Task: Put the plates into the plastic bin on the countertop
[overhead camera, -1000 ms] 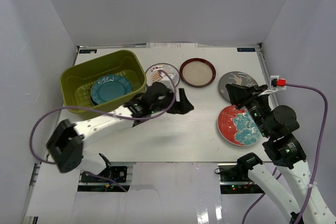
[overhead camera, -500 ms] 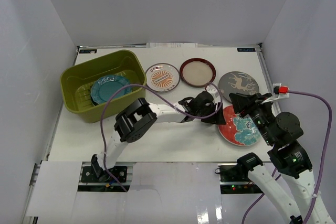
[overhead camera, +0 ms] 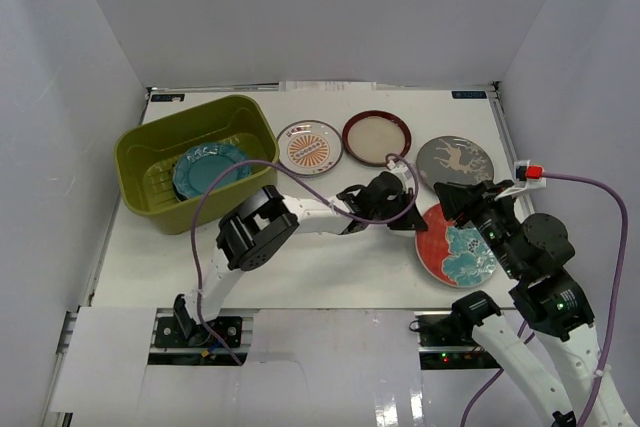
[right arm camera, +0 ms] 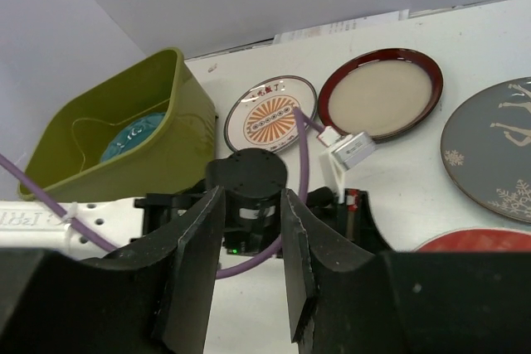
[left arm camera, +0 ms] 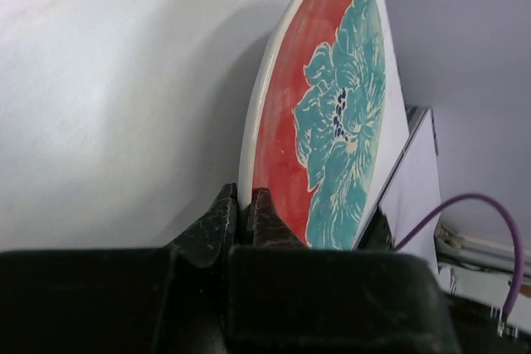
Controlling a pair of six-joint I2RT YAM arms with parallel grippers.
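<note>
Spanning the work area, the white tabletop [overhead camera: 330, 267] carried the olive plastic bin [overhead camera: 135, 152] at far left, with a teal plate [overhead camera: 208, 169] lying flat inside it. The red floral plate [overhead camera: 455, 247] sat at the near right, well apart from the bin and just beside the grey deer plate [overhead camera: 455, 160]. The left tool [left arm camera: 245, 205] was pinching the floral plate's left rim, jaws pressed onto the edge. The right tool [right arm camera: 251, 205] hovered nearby with fingers spread, holding nothing.

Risk: the grip covered only a thin section of rim, so the plate could pivot or slip out during the carry leftward, or it could clip the bin wall on entry.

Being round, the plate had no long axis. Its plane extended straight out from the tool, decorated face tilted, apparently with the far rim touching the tabletop.
</note>
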